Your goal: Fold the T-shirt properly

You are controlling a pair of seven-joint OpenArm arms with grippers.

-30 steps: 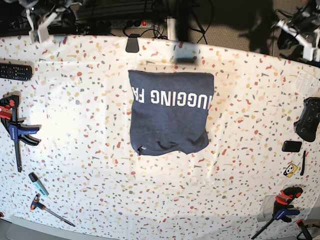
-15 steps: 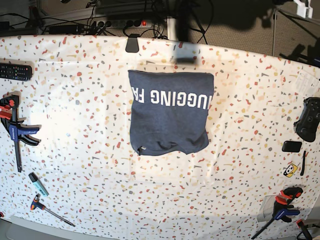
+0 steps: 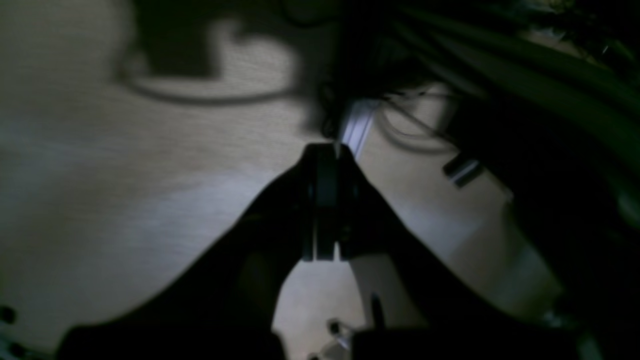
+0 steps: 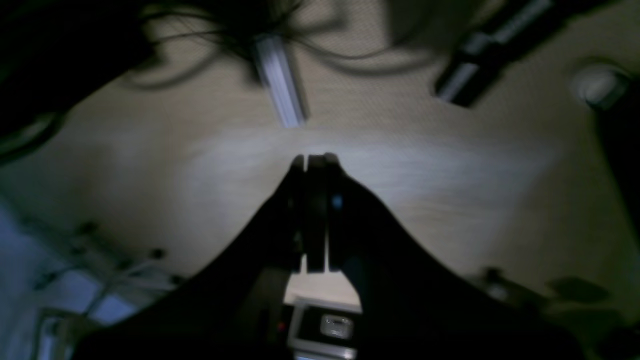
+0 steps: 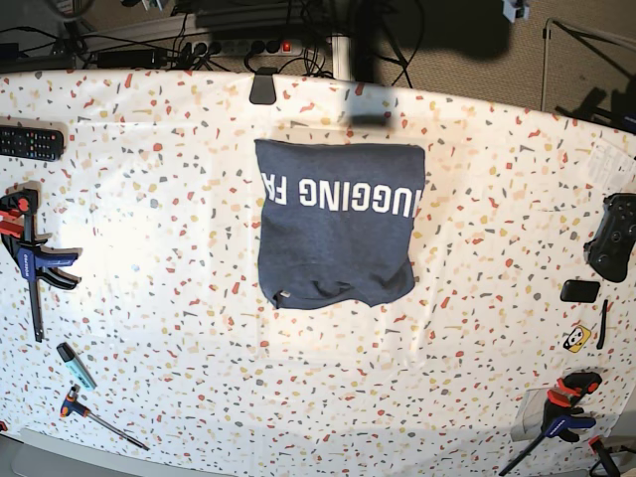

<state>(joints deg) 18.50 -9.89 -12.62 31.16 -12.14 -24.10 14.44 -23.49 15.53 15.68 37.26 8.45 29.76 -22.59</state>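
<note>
Both tools, left tool (image 3: 322, 200) and right tool (image 4: 312, 210), are pinched closed on nothing, away from the tabletop (image 5: 149, 219), where the T-shirt (image 5: 336, 224) lies folded into a compact rectangle just toward twelve o'clock of centre, so folding looks essentially finished.

T-shirt (image 5: 336, 223) mid-table (image 5: 179, 229), clamp (image 5: 30, 260) far left

T-shirt (image 5: 336, 224): white block letters, upside down, "UGGING FA", ends folded under
</note>
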